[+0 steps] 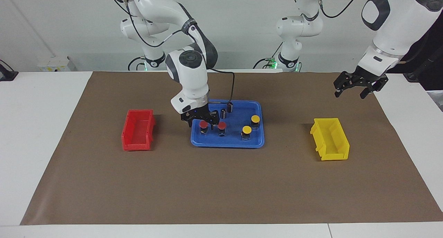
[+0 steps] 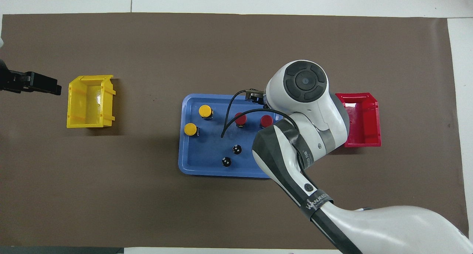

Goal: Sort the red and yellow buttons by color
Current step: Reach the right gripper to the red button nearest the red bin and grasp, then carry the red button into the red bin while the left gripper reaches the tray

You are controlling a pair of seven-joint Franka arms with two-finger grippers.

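The bare brown mat (image 1: 221, 189) over the counter (image 1: 34, 127) lies nearest the facing camera; past it stand the red bin (image 1: 137, 129), the blue tray (image 1: 226, 143) and the yellow bin (image 1: 330, 139) in a row. Both bins look empty, so no sorting is done yet: all four buttons sit upright in the tray, caps up, long axes vertical. The two red buttons (image 1: 204, 124) (image 1: 222, 125) stand side by side toward the right arm's end, the two yellow buttons (image 1: 246, 130) (image 1: 255, 119) toward the left arm's end. Two dark cylinders (image 1: 229, 107) stand nearer the robots. The right gripper (image 1: 202, 123) is low over the red button closest to the red bin, fingers spread above it and seemingly not clamped. The left gripper (image 1: 353, 89) waits in the air beside the yellow bin, fingers apart. All four placements remain
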